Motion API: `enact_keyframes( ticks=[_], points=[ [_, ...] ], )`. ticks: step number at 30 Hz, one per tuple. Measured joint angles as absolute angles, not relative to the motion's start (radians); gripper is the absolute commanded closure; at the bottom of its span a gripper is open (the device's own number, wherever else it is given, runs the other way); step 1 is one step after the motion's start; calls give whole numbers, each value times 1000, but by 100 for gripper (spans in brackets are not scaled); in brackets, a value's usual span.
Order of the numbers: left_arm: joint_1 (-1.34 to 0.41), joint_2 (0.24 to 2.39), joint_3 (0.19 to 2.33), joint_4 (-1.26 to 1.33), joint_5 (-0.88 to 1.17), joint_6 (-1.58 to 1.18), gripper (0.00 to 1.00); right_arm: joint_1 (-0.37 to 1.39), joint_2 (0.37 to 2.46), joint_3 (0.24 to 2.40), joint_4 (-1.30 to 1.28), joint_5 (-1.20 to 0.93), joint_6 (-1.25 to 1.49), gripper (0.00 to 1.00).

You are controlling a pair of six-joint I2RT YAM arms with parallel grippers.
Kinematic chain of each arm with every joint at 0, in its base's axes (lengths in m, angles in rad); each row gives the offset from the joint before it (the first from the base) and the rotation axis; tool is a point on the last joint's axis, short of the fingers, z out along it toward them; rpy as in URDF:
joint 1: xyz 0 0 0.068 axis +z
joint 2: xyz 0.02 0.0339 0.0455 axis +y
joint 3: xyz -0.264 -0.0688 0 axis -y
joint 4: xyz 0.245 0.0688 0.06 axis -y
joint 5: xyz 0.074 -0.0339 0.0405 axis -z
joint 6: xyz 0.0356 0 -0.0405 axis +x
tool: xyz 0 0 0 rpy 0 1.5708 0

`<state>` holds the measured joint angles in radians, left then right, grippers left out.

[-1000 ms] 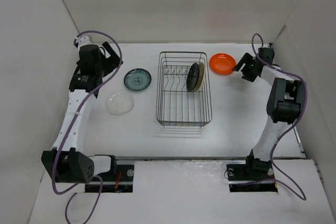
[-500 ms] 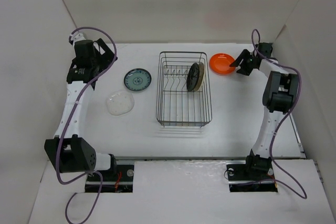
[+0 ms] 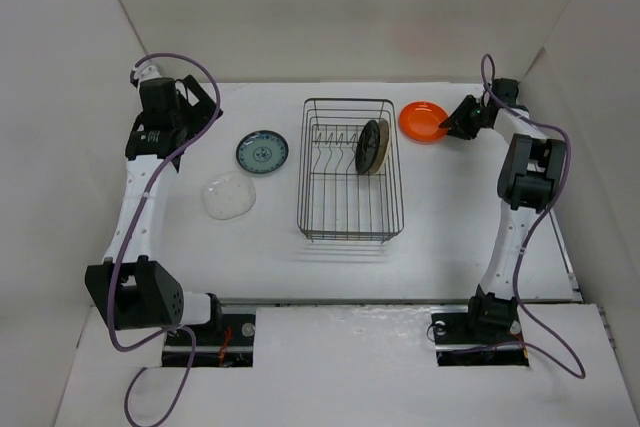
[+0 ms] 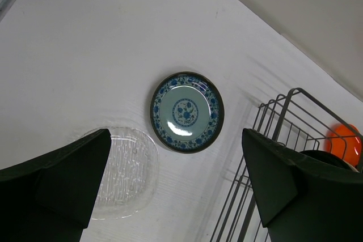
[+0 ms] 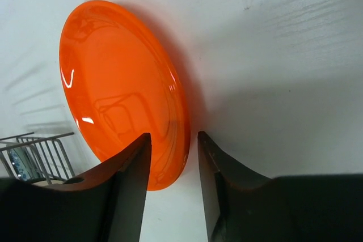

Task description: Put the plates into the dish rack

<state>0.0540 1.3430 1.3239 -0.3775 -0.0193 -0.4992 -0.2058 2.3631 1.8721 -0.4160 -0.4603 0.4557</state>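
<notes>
White worktop [image 3: 450, 207], white walls. Orange plate [image 3: 422, 120] lies flat at the far right, just beside the dish rack [image 3: 348, 100]. Right fingers [image 5: 130, 185] straddle its right rim with a narrow gap; can't tell if they grip. Black plate [image 3: 366, 147] and cream plate [image 3: 381, 147] stand upright in the rack. Teal-patterned plate [image 3: 262, 152] and clear glass plate [image 3: 229, 195] lie left of it. Left fingers [image 4: 62, 168] are wide, at the far left, holding nothing.

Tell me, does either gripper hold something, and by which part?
Nothing is clearly held. The right gripper straddles the rim of the orange plate, with a sliver of gap showing. The left gripper is open and empty.
</notes>
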Motion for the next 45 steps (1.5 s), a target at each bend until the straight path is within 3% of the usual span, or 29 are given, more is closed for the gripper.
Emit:
enact_keyframes(
  ticks=[5,12,20,24,28,32,36,45],
  points=[
    [55,1339,1324,-378,-7,-499,0,-208,2383,1895,-424,-476,470,64],
    [61,1325,1324,-377,4,-499,0,-209,2411,1934,-464,-472,491,100],
    [70,1310,1297,-357,27,-500,0,-207,2334,1815,-428,-439,547,100],
    [70,1288,1261,-344,41,-503,0,-184,2122,1618,-438,-303,588,100],
    [70,1270,1238,-332,56,-507,0,-106,1849,1554,-471,-101,605,100],
    [70,1253,1221,-324,65,-508,0,52,1599,1589,-476,143,600,100],
    [70,1247,1217,-317,67,-509,0,251,1486,1682,-545,414,568,100],
    [70,1247,1217,-317,59,-516,0,620,1600,1930,-915,984,554,100]
  ],
)
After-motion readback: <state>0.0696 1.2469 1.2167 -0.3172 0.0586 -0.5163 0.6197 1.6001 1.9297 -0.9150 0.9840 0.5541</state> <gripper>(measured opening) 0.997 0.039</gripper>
